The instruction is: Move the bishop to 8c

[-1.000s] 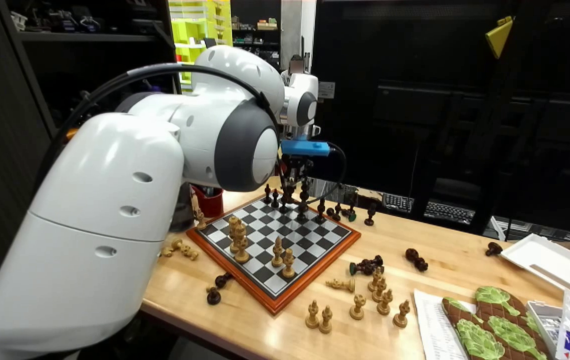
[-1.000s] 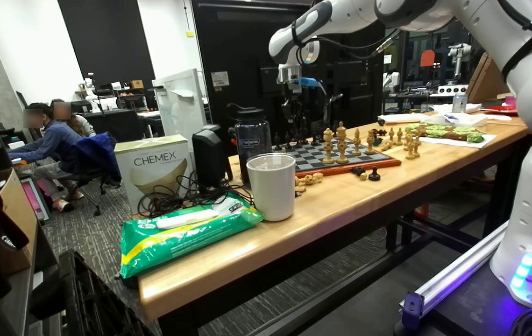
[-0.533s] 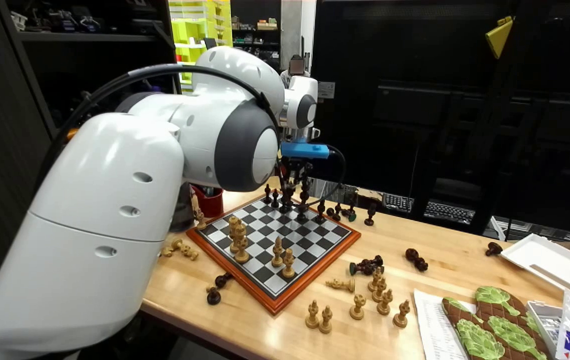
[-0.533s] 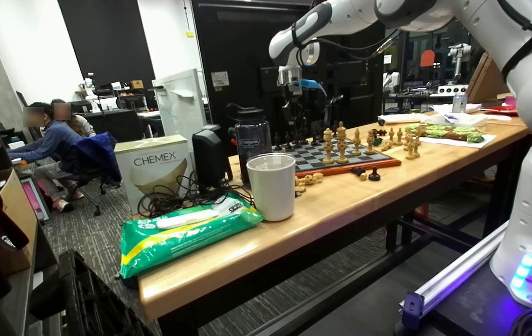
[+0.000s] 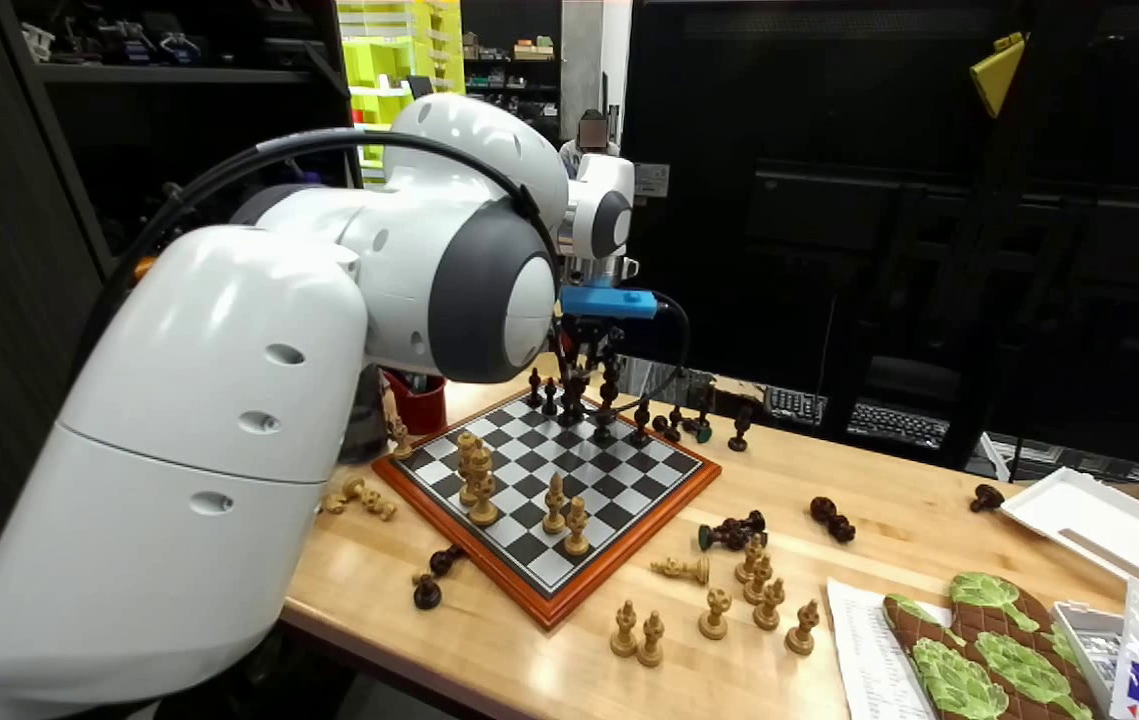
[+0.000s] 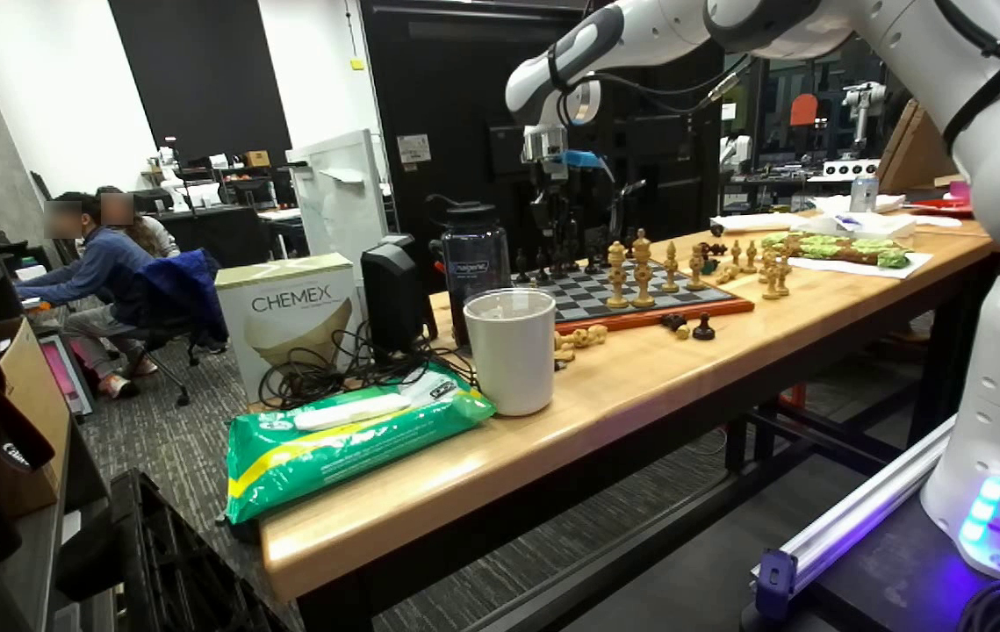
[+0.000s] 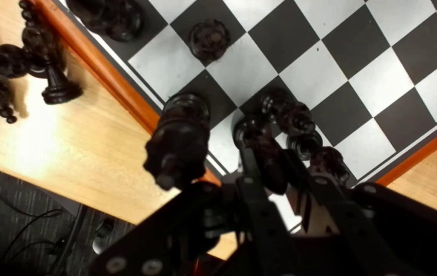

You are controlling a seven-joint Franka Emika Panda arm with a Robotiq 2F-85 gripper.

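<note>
Gripping: one dark bishop point(image 7: 265, 151), upright, jaws seemingly against both its sides; gripper point(image 7: 269, 163) thus closed on it. Place: over or on a pale square point(image 7: 223, 145) at the edge of the chessboard point(image 7: 312, 74), perhaps 8c; base contact cannot be told.

Hazards, wrist view, left to right. Tall crowned piece point(image 7: 176, 145): liable to be knocked if the jaws spread wide at release. Bishop: liable to tip, or land astride a line, if let go high or off-centre. Small dark piece point(image 7: 291, 115), just beside it: liable to be shoved by a sideways set-down. Further dark piece point(image 7: 327, 163), partly hidden: same danger when the gripper lifts away.

Surface, in an exterior view, left to right: wooden table point(image 6: 631, 369), bearing printed box point(image 6: 289, 320), green wipes packet point(image 6: 350, 448), black speaker point(image 6: 394, 298), dark bottle point(image 6: 475, 254), white cup point(image 6: 510, 360), light chess pieces point(image 6: 641, 270), patterned oven mitts point(image 6: 851, 248).

Room: two seated people point(image 6: 104, 263), far left; black partition point(image 6: 464, 105), beyond the chessboard.
</note>
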